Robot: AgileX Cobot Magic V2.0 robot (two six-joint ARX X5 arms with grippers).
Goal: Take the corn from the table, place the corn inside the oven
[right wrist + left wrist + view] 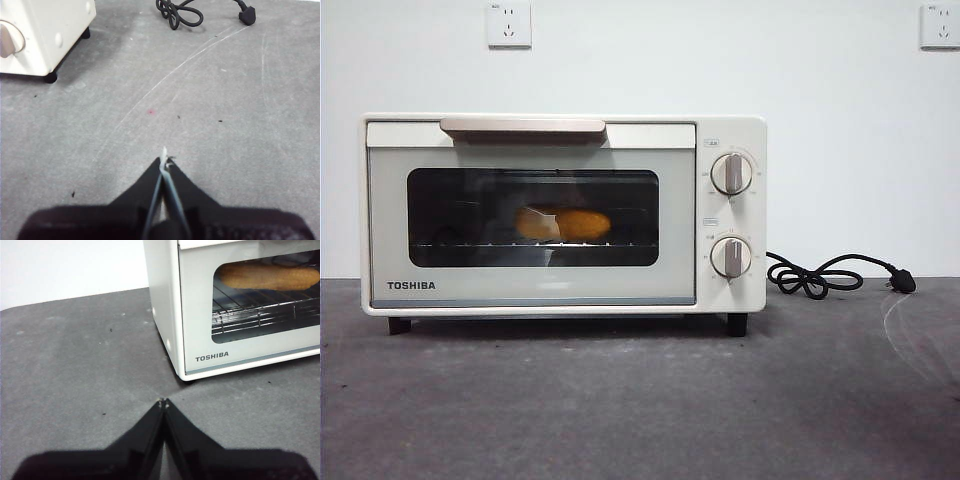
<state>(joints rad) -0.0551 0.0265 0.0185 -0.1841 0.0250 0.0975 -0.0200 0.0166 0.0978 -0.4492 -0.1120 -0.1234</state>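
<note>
The corn (565, 224) lies on the wire rack inside the oven (560, 290), behind its closed glass door, so the placing looks done. The left hand (163, 402) hangs low over the table (640, 400) near the oven's front corner, jaws pressed together and empty; the right hand (164, 164), likewise closed on nothing, waits off toward the cord (180, 12), both seemingly parked clear of the oven

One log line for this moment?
corn: on rack inside oven | door: closed | left hand: shut, empty | right hand: shut, empty
</note>
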